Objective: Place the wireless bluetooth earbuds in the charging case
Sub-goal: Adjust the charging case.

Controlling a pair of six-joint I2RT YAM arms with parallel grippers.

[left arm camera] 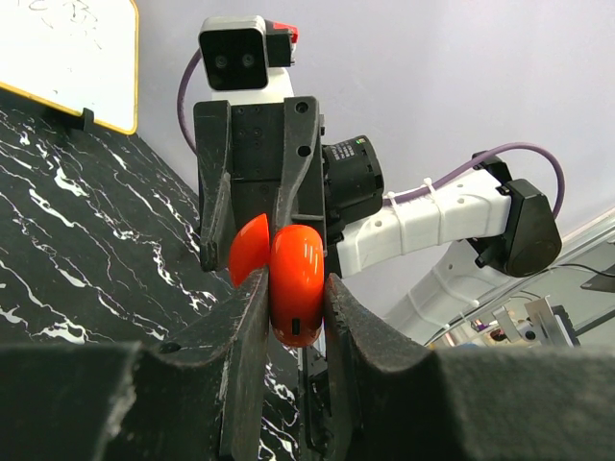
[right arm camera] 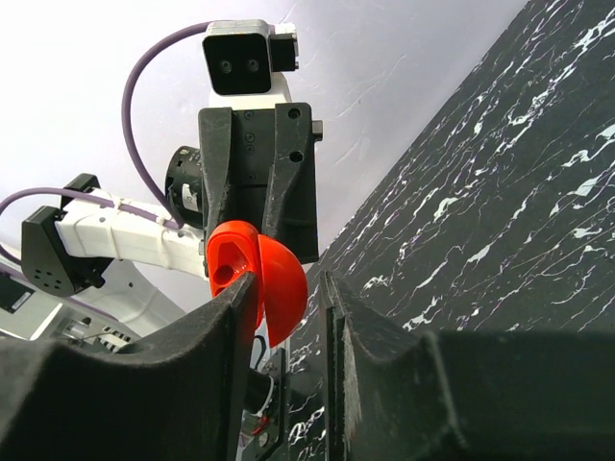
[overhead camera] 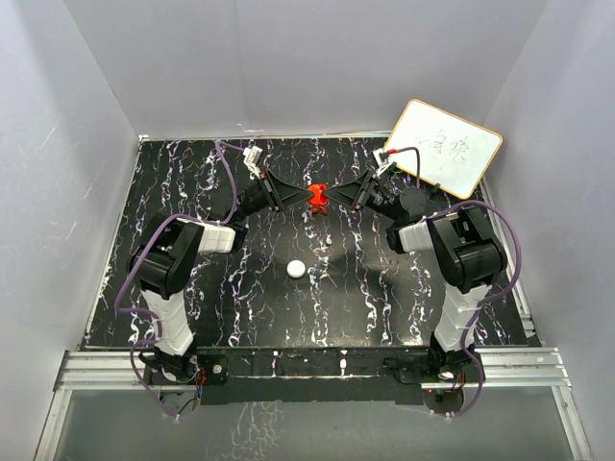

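The red charging case (overhead camera: 318, 198) hangs open above the middle of the table, between the two arms. My left gripper (left arm camera: 293, 288) is shut on the case's body (left arm camera: 296, 283), which has a small slot at its lower end. The lid (left arm camera: 248, 250) swings out to the side. My right gripper (right arm camera: 286, 283) stands open around the domed lid (right arm camera: 281, 283), with a gap to its right finger. In the right wrist view one socket shows inside the case body (right arm camera: 231, 264). I cannot make out the wireless bluetooth earbuds in any view.
A white round puck (overhead camera: 296, 269) lies on the black marbled table (overhead camera: 240, 307) in front of the grippers. A whiteboard (overhead camera: 444, 146) leans at the back right corner. Grey walls close in the table on three sides.
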